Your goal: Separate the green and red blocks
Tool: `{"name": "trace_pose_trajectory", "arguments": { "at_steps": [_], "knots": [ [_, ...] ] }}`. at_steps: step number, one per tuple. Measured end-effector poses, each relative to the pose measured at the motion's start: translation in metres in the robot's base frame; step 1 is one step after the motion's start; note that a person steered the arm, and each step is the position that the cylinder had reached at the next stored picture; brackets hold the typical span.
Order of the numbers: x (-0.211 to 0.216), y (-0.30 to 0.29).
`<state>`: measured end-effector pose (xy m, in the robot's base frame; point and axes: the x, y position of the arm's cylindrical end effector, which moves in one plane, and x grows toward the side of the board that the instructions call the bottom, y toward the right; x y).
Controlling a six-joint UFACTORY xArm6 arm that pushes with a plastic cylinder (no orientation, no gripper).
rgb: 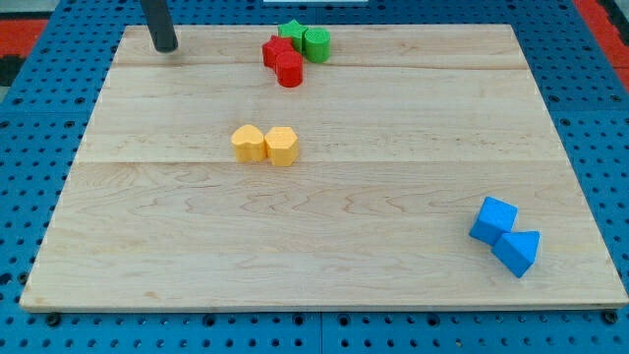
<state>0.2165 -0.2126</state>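
Eight small blocks sit on a pale wooden bench (324, 265) with visible grain and plank seams, over a blue pegboard floor. Near the view's top edge, four matte blocks crowd together: a green star-like block (292, 32) touching a green cylinder (316, 43), with a red block (275, 50) of unclear shape and a red cylinder (289, 70) pressed just below-left of them. Reds and greens are touching, not apart.

Two yellow blocks (264, 145) sit side by side near the middle, well apart from everything. Two blue blocks (504, 236) touch each other near the view's bottom right corner.

My tip (165, 46) rests at the view's top left, well to the left of the red and green cluster, touching no block. The rod is cut off by the top edge. It carries no fingers, so nothing is grasped. Open wood lies all around the cluster except toward the top edge.
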Motion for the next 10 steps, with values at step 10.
{"name": "trace_pose_trajectory", "arguments": {
  "at_steps": [10],
  "knots": [
    [0.088, 0.372]
  ]
}}
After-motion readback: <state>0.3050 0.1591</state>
